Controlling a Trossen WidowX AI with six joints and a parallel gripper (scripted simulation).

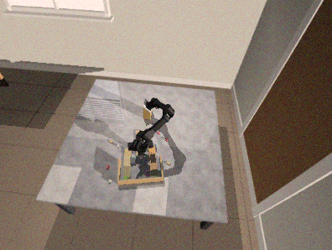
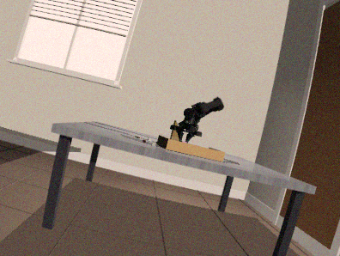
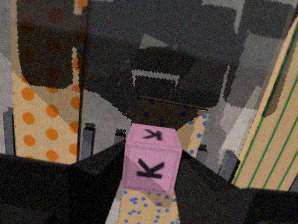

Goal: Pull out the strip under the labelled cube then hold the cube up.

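Note:
The pink cube point(image 3: 151, 169) marked K is between the fingers of my gripper point(image 3: 150, 149) point(image 2: 185, 138), which is shut on it. The blue-dotted strip point(image 3: 147, 209) shows below the cube and again beyond it in the wrist view. Whether the cube still touches that strip cannot be told. An orange-dotted strip point(image 3: 52, 111) lies to the left and a green-striped strip point(image 3: 270, 135) to the right in the wrist view. In the top view the arm and its shadow hide the cube.
A low wooden frame point(image 1: 140, 182) point(image 2: 195, 151) surrounds the strips on the grey table point(image 1: 194, 184). Dark upright posts point(image 3: 88, 141) stand beside the strips. Small red bits point(image 1: 108, 167) lie outside the frame. A yellowish block point(image 1: 147, 113) stands near the arm's far end.

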